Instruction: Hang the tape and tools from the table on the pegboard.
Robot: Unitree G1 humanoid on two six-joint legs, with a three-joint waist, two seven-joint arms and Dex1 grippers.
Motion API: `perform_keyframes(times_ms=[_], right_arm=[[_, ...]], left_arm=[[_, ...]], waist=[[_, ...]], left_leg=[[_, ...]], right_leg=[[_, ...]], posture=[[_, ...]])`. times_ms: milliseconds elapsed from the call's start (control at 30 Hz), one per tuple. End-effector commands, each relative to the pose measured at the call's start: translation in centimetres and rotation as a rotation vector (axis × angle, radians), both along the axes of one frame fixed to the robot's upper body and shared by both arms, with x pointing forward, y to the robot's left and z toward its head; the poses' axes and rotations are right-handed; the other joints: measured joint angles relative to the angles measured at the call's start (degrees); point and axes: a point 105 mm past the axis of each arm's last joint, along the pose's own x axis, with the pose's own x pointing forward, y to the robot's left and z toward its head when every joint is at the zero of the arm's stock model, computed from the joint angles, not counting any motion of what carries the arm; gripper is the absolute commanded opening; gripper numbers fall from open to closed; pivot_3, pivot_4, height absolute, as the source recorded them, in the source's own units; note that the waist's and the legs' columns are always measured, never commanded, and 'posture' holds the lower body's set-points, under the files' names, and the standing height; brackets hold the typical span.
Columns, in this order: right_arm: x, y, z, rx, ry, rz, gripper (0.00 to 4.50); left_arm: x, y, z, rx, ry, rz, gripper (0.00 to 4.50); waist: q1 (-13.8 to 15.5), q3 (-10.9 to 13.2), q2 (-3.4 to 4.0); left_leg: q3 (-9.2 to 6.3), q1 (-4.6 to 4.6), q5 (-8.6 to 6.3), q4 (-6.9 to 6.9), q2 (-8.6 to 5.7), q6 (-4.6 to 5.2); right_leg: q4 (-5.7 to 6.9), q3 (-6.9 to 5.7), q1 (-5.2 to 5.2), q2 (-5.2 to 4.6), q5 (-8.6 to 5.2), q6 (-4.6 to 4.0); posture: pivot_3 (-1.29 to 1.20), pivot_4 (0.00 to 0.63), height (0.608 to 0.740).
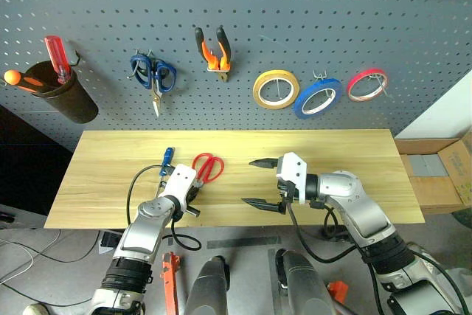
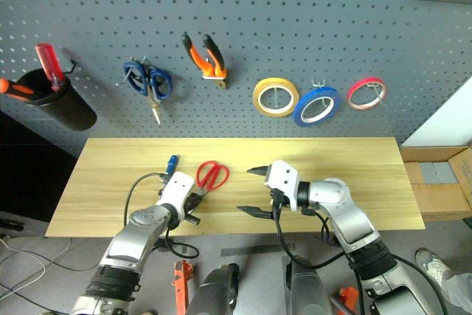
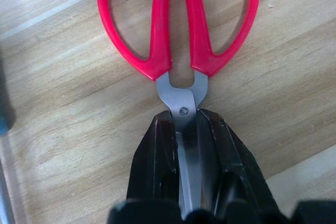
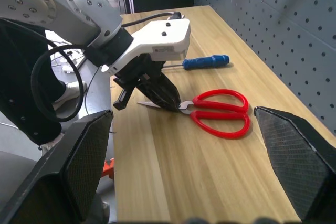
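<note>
On the light wood table [image 1: 332, 153] lie the red-handled scissors [image 1: 209, 167], handles pointing toward the pegboard [image 1: 295, 20]. My left gripper [image 1: 195, 191] is shut on their steel blades just behind the pivot [image 3: 184, 111], with the blades between its fingers [image 4: 167, 94]. Left of the scissors lies the small blue-handled screwdriver [image 1: 167, 158]. My right gripper [image 1: 259, 182] hovers open over the middle of the table, pointing left, holding nothing. The blue tape [image 1: 318, 98] and the orange-and-black pliers [image 1: 214, 51] hang on the pegboard.
Also on the pegboard hang blue-handled scissors [image 1: 153, 75], a yellow roll [image 1: 276, 89], a red roll [image 1: 366, 84] and a black pot [image 1: 63, 94] holding red and orange screwdrivers. A cardboard box [image 1: 450, 175] stands beyond the table's right end.
</note>
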Motion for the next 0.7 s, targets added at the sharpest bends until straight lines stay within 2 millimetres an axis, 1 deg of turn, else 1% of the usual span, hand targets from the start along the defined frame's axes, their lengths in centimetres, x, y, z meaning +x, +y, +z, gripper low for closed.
perform_keyframes(times_ms=[33,133,167,200,233,267,333,367,467,567,700], right_arm=[[0.0,0.0,1.7,0.049,-0.04,0.019,4.5],[0.1,-0.3,2.4,0.073,-0.047,0.022,4.5],[0.0,-0.3,2.8,0.09,-0.052,0.024,4.5],[0.0,-0.4,3.2,0.106,-0.055,0.026,4.5],[-0.1,-0.4,3.5,0.12,-0.054,0.029,4.5],[-0.1,-0.4,3.9,0.135,-0.056,0.032,4.5],[-0.4,-0.4,5.0,0.18,-0.069,0.042,4.5],[-0.5,-0.5,5.5,0.201,-0.076,0.043,4.5],[-0.5,-0.7,6.8,0.267,-0.083,0.027,4.5],[-0.7,-0.8,7.6,0.308,-0.081,0.015,4.5],[-0.8,-0.7,8.6,0.364,-0.082,0.006,4.5]], left_arm=[[-0.3,-0.1,0.3,-0.007,-0.031,0.007,0.21],[-0.4,-0.9,2.4,-0.02,-0.138,-0.023,0.21],[-0.5,-1.1,3.2,-0.011,-0.177,-0.032,0.21],[-0.6,-1.2,3.8,-0.002,-0.208,-0.041,0.21],[-0.6,-1.4,4.4,0.008,-0.241,-0.048,0.21],[-0.7,-1.5,5.0,0.022,-0.275,-0.059,0.21],[-1.3,-2.1,6.9,0.106,-0.389,-0.11,0.21],[-1.5,-2.3,7.7,0.125,-0.433,-0.117,0.21],[-2.3,-2.4,9.7,0.186,-0.559,-0.108,0.21],[-3.5,-2.5,11.5,0.249,-0.687,-0.117,0.21],[-5.1,-1.6,13.2,0.284,-0.8,-0.049,0.21]], waist=[[0.0,-0.01,-0.01],[0.04,-0.05,-0.04],[0.09,-0.09,-0.08],[0.2,-0.14,-0.14],[0.25,-0.16,-0.19],[0.3,-0.24,-0.22],[0.42,-0.39,-0.33],[0.43,-0.53,-0.36],[0.6,-1.77,-0.41],[0.82,-2.66,-0.45],[1.53,-3.94,-0.49]], left_leg=[[-0.01,-0.04,0.0,0.01,0.0,-0.01],[-0.01,-0.22,0.01,0.02,0.0,-0.02],[-0.04,-0.37,0.01,0.04,0.0,-0.03],[-0.05,-0.46,0.02,0.06,0.0,-0.05],[-0.05,-0.6,0.02,0.07,0.0,-0.06],[-0.06,-0.64,0.03,0.07,0.0,-0.08],[-0.05,-0.65,0.04,0.06,-0.01,-0.11],[-0.04,-0.65,0.04,0.05,0.0,-0.11],[0.04,-0.7,0.09,0.03,-0.02,-0.26],[0.05,-0.68,0.09,0.01,-0.01,-0.28],[0.11,-0.66,0.0,0.02,0.0,-0.11]], right_leg=[[0.0,-0.01,-0.03,0.0,0.0,0.0],[-0.01,0.0,-0.18,-0.02,0.05,-0.05],[-0.01,-0.02,-0.29,-0.02,0.18,-0.24],[-0.01,-0.04,-0.4,-0.03,0.2,-0.25],[0.01,-0.04,-0.55,-0.03,0.22,-0.26],[0.01,-0.04,-0.6,-0.03,0.22,-0.26],[0.02,-0.03,-0.62,-0.04,0.22,-0.27],[0.0,-0.03,-0.62,-0.04,0.23,-0.27],[-0.01,0.04,-0.72,-0.05,0.24,-0.26],[0.0,0.03,-0.73,-0.04,0.24,-0.26],[0.0,0.06,-0.73,-0.02,0.24,-0.26]], posture=[[0.0,0.291,0.74],[0.01,0.268,0.74],[0.01,0.253,0.74],[0.01,0.253,0.74],[0.02,0.237,0.74],[0.02,0.228,0.74],[0.03,0.211,0.74],[0.04,0.192,0.74],[0.06,0.16,0.74],[0.08,0.136,0.74],[0.1,0.116,0.74]])
